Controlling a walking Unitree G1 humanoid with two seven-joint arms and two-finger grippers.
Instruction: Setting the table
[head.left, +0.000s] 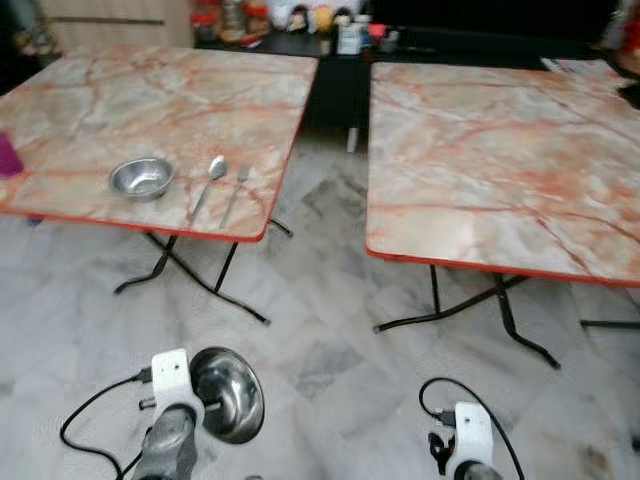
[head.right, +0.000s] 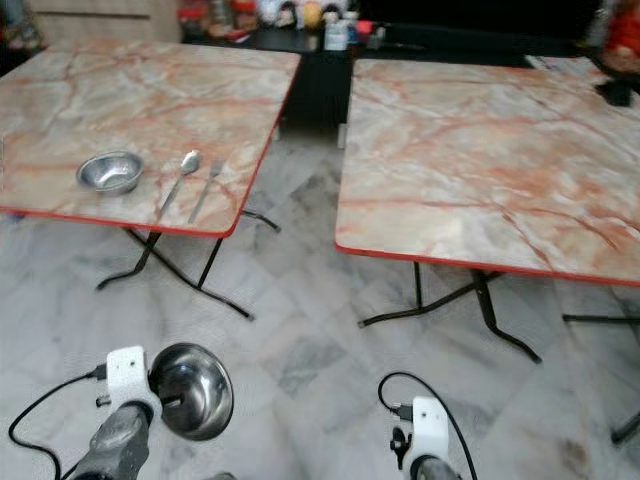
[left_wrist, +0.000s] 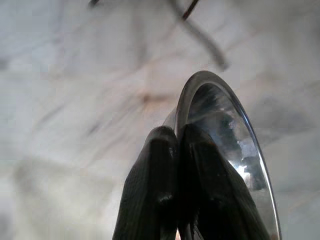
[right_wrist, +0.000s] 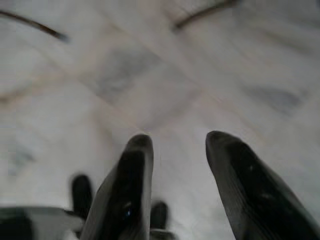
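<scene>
Both bowls, the held bowl (head.left: 228, 393) and table bowl (head.left: 141, 177), are shiny polished metal; tabletops (head.left: 500, 160) look glossy marble-patterned.

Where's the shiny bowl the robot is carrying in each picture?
Left eye view: the held bowl is low on the left, over the floor, beside the left arm.
Right eye view: low on the left again.
Left wrist view: its rim sits pinched in the left gripper.
Right wrist view: I can't spot it there.
Shared landmark: the spoon on the left table.
</scene>
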